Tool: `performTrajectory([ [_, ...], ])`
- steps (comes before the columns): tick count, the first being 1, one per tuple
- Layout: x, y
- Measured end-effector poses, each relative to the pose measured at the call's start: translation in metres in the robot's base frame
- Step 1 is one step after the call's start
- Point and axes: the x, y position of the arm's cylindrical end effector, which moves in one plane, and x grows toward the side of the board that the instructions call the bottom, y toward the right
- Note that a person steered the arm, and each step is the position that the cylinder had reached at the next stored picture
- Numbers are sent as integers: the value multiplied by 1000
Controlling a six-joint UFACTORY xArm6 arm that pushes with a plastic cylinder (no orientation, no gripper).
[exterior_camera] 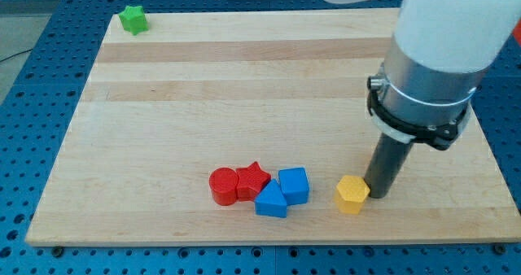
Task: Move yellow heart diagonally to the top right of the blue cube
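Spanning nearly the whole view was a pale wooden board (244, 80); the arm carried a dark rod, no jaws. My tip (377, 195) touched the yellow heart-like block (352, 194) on its right. The blue cube (294, 185) sat left of it, beside a blue triangular block (271, 202), red star (253, 180), red cylinder (223, 185). A green star-like block (133, 19) lay at top left.

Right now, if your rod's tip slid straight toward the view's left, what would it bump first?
Most likely the yellow block: my tip sits just at its right side. Beyond it lies the blue cube.
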Motion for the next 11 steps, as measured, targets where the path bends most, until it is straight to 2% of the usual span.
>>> performTrajectory([
  [2,14,-37],
  [3,12,-21],
  [4,11,76],
  [5,-23,122],
  [6,-37,51],
  [7,-20,-10],
  [8,-24,-40],
  [10,-111,1],
  [11,-108,-35],
])
